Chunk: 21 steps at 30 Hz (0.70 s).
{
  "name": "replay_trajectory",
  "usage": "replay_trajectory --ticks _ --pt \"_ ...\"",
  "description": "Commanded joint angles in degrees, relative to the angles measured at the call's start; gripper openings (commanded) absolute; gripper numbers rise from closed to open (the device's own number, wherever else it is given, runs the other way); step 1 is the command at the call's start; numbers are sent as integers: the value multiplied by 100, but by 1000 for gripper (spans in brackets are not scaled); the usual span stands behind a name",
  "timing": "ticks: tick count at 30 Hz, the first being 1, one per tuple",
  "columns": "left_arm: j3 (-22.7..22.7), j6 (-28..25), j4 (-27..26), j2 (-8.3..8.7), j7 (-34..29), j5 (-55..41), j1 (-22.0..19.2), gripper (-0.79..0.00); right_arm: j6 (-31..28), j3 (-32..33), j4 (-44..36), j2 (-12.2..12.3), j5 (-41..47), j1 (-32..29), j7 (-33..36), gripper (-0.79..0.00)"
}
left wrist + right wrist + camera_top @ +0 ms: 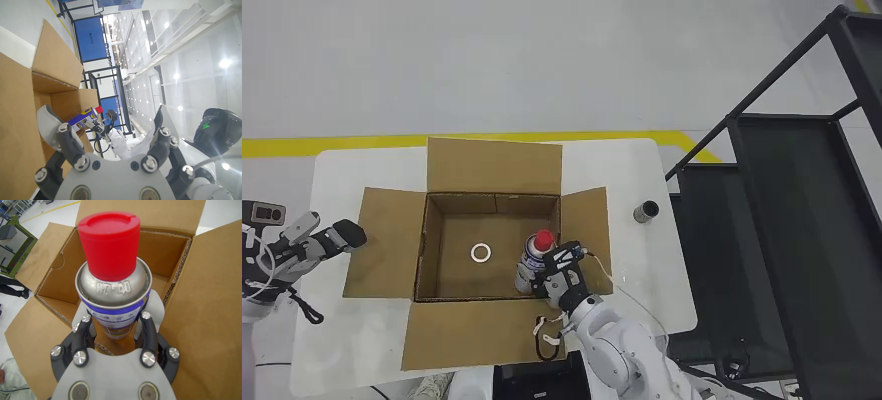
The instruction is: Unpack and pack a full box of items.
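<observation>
Box sits open on the white worktop in the top view, all four flaps spread. A can with a red cap is within the opening, by the right wall, and the right jaws are opening around it from the near side. A ring lies flat on the box floor, apart from the can. A dark cylinder sits on the worktop beyond the right flap. The left jaws are beside the left flap's outer edge.

In the left wrist view the left jaws are spread wide with nothing between them. Past them, the can shows over the box wall.

In the right wrist view the right jaws are opening around the can low on its body. The cap points away from the wrist, over the box interior.
</observation>
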Motion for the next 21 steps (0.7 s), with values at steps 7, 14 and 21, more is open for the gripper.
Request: replay_trajectory --ticks 7,14,21 --pt "0 0 0 0 0 0 0 0 -110 95 10 49 330 -15 119 0" --pt "0 0 0 0 0 0 0 0 -602 177 -341 112 697 -158 -357 0" --pt "0 0 0 0 0 0 0 0 -1379 518 -895 235 1089 -615 -922 0"
